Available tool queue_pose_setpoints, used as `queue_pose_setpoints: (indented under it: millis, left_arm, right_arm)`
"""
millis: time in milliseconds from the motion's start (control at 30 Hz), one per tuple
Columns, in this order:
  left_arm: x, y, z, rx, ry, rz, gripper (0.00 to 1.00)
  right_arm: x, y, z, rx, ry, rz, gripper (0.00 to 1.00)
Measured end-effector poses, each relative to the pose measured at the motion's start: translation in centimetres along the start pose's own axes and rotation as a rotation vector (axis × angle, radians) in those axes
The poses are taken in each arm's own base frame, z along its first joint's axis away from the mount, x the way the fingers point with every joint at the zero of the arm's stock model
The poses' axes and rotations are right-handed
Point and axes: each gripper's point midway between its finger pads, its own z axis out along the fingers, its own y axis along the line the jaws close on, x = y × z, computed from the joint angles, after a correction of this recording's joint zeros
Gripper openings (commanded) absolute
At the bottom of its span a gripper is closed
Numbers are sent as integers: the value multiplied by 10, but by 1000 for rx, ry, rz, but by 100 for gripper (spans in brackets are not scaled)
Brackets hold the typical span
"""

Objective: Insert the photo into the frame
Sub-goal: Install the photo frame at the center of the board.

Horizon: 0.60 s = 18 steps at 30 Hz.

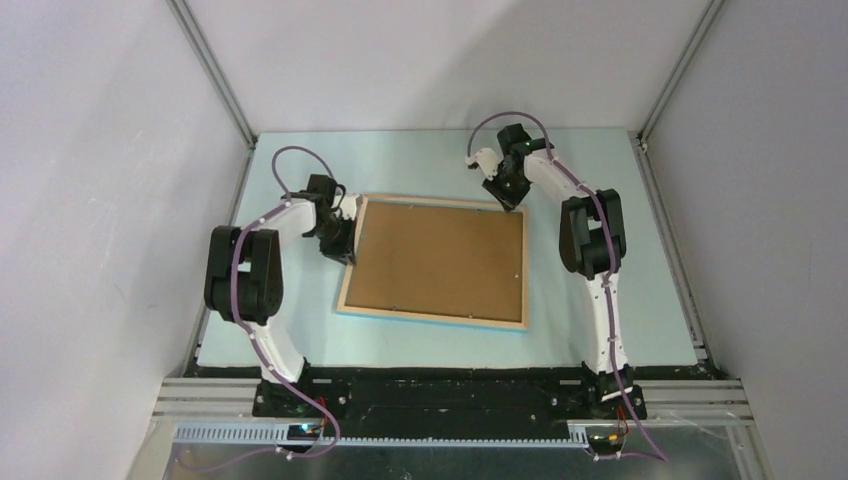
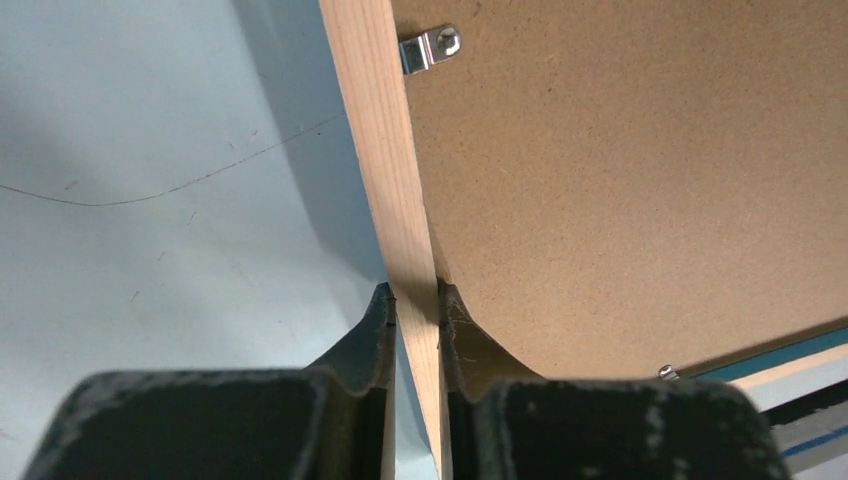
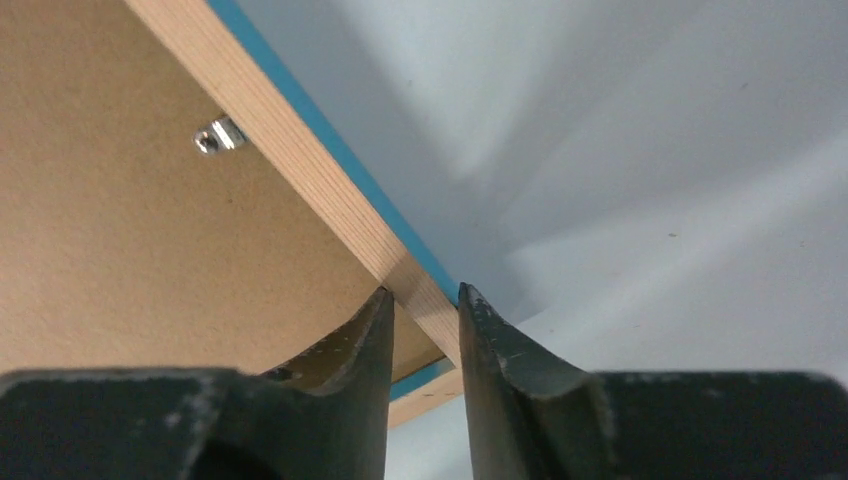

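Observation:
The frame point(image 1: 432, 317) lies on the table with its pale wood side up, and a plain brown backing board point(image 1: 440, 255) fills it. Blue shows along its outer edge point(image 3: 330, 135). My left gripper point(image 1: 345, 245) is at the frame's left rail; in the left wrist view the gripper point(image 2: 415, 292) is shut on that wooden rail point(image 2: 385, 150). My right gripper point(image 1: 512, 203) is at the far right corner. In the right wrist view the gripper point(image 3: 423, 290) has one finger against each side of the rail there. The photo is not in view.
Small metal clips point(image 2: 430, 47) point(image 3: 220, 135) hold the backing board in place. The frame lies on a pale blue table top point(image 1: 600, 300). Grey walls with metal posts close the table in on three sides.

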Motion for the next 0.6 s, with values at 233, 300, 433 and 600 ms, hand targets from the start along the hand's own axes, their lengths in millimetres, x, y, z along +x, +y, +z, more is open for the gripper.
queue_pose_setpoints:
  millis: [233,300,433,600]
  left_arm:
    - [-2,-9,3,85,3,-89,0]
    - [-2,-12,4,103,7,-103,0]
    - [-3,-18,6,136,7,-128,0]
    - [-3,-20,7,143,-5,-159,0]
  right_arm:
    - [-32,-15,1,80,-116,121,75]
    - [-37,-17,-3,92,-147,155,82]
    - [-29,-19,-28,100,-190,250,88]
    - [2,-25,-80,130,-254,431,88]
